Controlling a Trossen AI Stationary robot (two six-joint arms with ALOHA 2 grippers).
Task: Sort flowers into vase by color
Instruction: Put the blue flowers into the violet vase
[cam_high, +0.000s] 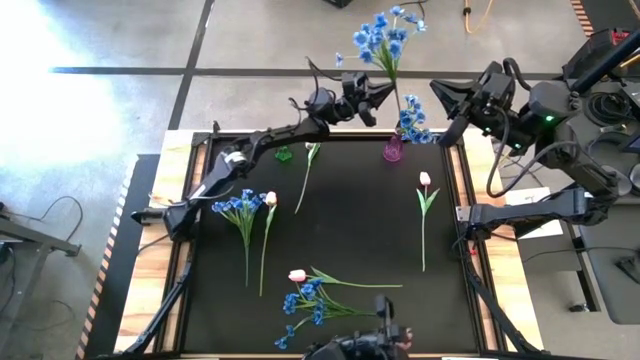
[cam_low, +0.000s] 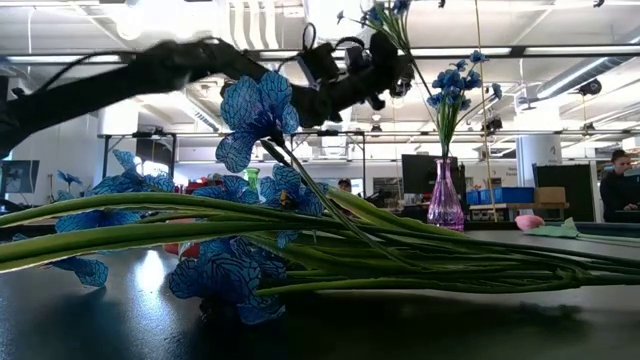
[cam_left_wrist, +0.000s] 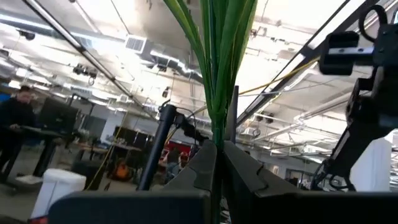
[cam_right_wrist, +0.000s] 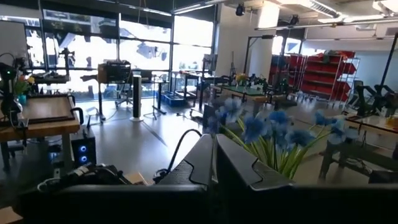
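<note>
Left gripper (cam_high: 372, 97) is clamped on a blue bunch (cam_high: 382, 38), lifted beside the pink vase (cam_high: 393, 149) so the stems can drop in with the blues already there. Right gripper (cam_high: 447, 128) is pinched closed, empty, near the vase. Other flowers (cam_high: 245, 208) lie on the mat (cam_high: 350, 230).

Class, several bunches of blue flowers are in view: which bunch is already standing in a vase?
The blue bunch in the pink vase at the mat's far edge. One other is held aloft by the left claw; the rest lie flat on the mat.
</note>
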